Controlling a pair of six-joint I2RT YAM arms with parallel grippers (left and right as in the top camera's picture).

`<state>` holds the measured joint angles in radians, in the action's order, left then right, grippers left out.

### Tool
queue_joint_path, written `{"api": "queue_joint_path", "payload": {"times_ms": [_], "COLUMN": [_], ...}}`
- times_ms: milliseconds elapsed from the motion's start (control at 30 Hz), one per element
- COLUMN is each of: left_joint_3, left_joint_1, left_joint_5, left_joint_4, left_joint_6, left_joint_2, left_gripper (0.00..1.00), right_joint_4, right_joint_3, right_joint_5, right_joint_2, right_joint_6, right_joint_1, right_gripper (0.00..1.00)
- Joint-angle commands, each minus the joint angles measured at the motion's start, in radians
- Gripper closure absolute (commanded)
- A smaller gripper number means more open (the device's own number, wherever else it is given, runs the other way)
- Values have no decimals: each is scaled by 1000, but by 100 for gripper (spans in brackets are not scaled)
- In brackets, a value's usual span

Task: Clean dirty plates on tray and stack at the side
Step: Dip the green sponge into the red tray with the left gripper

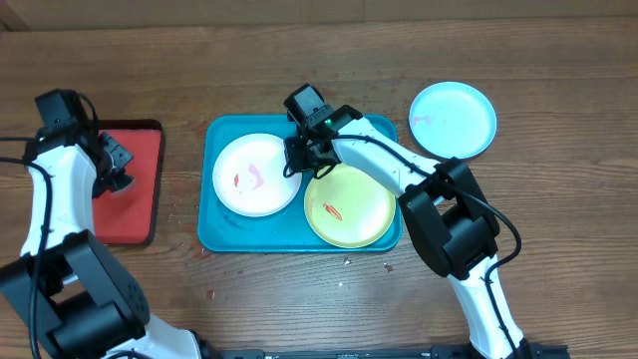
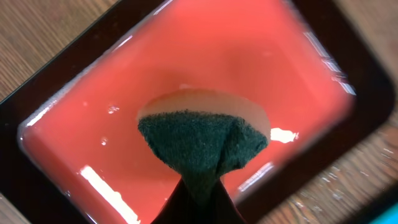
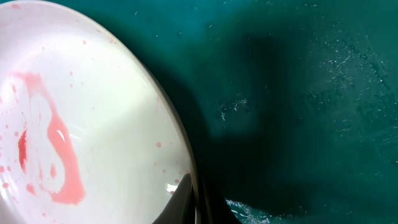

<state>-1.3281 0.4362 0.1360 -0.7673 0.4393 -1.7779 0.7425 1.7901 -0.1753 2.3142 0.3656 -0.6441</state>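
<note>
The teal tray holds a white plate with a red smear and a yellow-green plate with a small red mark. A light blue plate lies on the table to the tray's right. My right gripper is shut on the white plate's right rim. In the right wrist view that rim runs between the fingers of the gripper, above the tray floor. My left gripper hangs over the red tray, shut on a dark green sponge with a pale backing.
A small red tray with a dark rim sits at the left, seen close below the sponge in the left wrist view. Bare wooden table surrounds both trays. A few crumbs lie in front of the teal tray.
</note>
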Motion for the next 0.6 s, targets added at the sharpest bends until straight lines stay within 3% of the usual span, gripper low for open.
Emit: {"api": "queue_joint_path", "payload": {"times_ms": [0, 567], "left_joint_3": [14, 14], "left_joint_1": [16, 24], "left_joint_5": [24, -43], "left_joint_4": [21, 93], "left_joint_6": [-6, -52], "left_joint_2": [-63, -256], "left_gripper": [96, 96], "right_joint_4": [11, 14], "right_joint_3": [-24, -24], "right_joint_5": [43, 43], "right_joint_2": [3, 3], "right_joint_6": [2, 2], "right_joint_1": [-4, -4], "right_gripper": [96, 96]}}
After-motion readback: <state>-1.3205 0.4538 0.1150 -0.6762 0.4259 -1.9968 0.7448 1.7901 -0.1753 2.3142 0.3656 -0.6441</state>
